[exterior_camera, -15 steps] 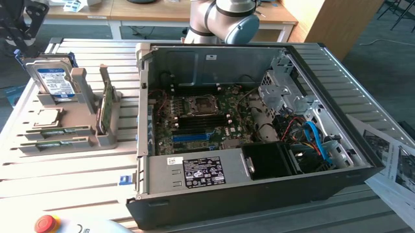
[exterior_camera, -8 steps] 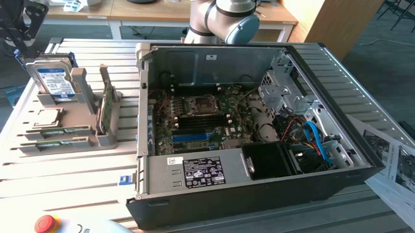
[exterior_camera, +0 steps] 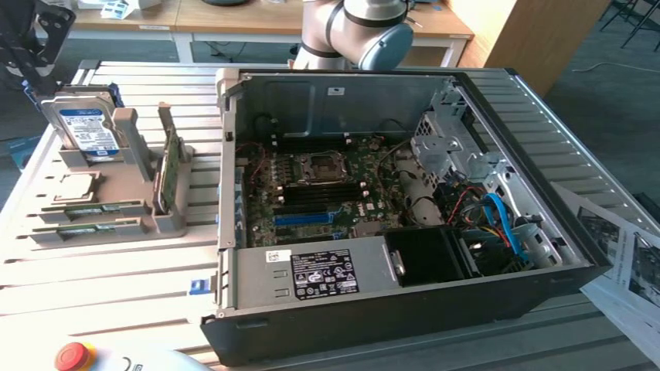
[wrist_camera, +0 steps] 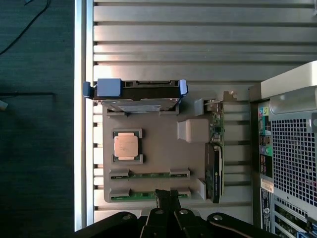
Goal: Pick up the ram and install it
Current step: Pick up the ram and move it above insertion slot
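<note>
Gripper [wrist_camera: 168, 193] is shut tight and holds nothing, poised over the holder [wrist_camera: 158, 148] on the exterior view's left of the case [exterior_camera: 413, 309]. Ram [wrist_camera: 141, 195] lies in the holder's edge slot, fingertips overlapping it in the wrist view; contact unclear. Second stick [wrist_camera: 148, 174] lies just beside it.

Pale slatted bench [exterior_camera: 113, 270] in bright daylight, wooden desks [exterior_camera: 247, 22] at twelve o'clock, dark grey carpeted floor [exterior_camera: 608, 93] at two o'clock.
</note>
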{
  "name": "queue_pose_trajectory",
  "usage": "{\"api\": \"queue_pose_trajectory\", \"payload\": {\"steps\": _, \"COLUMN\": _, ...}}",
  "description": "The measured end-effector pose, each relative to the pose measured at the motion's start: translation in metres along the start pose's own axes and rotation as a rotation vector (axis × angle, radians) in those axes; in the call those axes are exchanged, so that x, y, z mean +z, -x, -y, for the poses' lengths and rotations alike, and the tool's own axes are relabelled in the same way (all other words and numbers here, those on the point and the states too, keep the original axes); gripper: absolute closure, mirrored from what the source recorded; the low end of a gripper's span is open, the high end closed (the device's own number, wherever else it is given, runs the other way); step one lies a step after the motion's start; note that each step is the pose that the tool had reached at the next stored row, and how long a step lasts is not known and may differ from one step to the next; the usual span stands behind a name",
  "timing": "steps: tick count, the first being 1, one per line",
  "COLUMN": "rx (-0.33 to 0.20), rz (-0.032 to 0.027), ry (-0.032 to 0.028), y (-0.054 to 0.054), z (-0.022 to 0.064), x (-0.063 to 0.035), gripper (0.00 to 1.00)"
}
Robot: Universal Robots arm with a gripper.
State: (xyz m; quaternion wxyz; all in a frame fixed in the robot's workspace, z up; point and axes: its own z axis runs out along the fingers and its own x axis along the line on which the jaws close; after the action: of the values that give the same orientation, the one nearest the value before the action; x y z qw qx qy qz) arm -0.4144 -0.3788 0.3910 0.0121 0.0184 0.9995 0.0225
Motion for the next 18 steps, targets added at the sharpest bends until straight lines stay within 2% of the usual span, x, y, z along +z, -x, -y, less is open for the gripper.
{"api": "queue_pose_trajectory", "payload": {"steps": 9, "rx": 0.0, "rz": 0.0, "ry": -0.0001, "y": 0.0, "z": 0.0075, "x": -0.0004, "gripper": 0.9}}
{"api": "queue_pose_trajectory", "payload": {"steps": 12, "rx": 0.0, "rz": 0.0, "ry": -0.0001, "y": 0.001, "z": 0.0186, "x": -0.0009, "gripper": 0.9}}
{"api": "queue_pose_trajectory", "payload": {"steps": 18, "rx": 0.0, "rz": 0.0, "ry": 0.0, "y": 0.001, "z": 0.0248, "x": -0.0011, "gripper": 0.9}}
